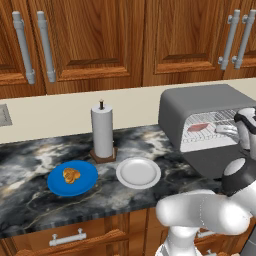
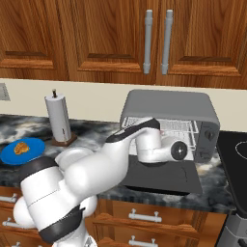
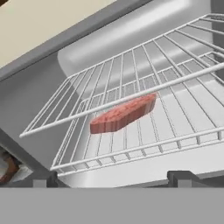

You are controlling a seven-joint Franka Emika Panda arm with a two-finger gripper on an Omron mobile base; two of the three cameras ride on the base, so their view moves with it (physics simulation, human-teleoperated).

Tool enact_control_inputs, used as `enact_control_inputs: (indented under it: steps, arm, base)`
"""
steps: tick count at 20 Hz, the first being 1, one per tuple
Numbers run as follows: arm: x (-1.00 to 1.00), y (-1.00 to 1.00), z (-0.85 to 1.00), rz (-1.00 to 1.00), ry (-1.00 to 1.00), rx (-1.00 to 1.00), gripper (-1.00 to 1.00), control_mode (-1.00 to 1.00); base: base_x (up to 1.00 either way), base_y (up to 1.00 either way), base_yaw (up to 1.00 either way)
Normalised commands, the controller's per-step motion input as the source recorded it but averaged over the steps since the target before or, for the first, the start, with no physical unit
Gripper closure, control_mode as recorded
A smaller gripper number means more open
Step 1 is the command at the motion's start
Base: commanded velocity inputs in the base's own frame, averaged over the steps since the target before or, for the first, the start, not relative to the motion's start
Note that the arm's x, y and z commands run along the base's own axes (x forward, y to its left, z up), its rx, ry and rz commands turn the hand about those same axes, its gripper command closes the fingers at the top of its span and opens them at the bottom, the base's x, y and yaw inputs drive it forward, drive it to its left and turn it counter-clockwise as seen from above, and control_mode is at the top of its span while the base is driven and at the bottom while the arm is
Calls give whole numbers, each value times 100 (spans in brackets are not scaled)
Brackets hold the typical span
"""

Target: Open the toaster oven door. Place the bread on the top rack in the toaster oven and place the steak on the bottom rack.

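Note:
The gray toaster oven stands at the counter's right, and its door is folded down flat in front. In the hand view the pink-red steak lies on the bottom rack, under the bare top rack. My gripper is open at the oven's mouth, a little back from the steak, with nothing between its fingertips. From the left base it shows as my gripper just right of the steak. The golden-brown bread rests on a blue plate far to the left.
An empty white plate lies between the blue plate and the oven. A paper-towel roll stands behind them. Wooden cabinets hang above the counter. A dark stovetop sits right of the oven.

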Motion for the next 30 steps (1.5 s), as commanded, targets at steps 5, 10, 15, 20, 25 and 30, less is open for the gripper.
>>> enact_control_inputs:
  steps: [5, 10, 15, 20, 25, 30]
  arm:
    - [0, -12, 21, -4, 5, 21, -100, -100]
    - [1, -11, 16, -1, 1, 25, -100, -100]
    - [5, -2, 9, 0, -1, 21, -100, -100]
    - [17, 0, 0, -3, -2, 5, -100, -100]
    - [21, 0, -6, -7, -3, 0, -100, -100]
    - [17, 0, -19, -5, -7, 0, -100, -100]
  base:
    - [0, 0, 0]
    - [0, 0, 0]
    - [0, 0, 0]
    - [0, 0, 0]
    - [0, 0, 0]
    - [0, 0, 0]
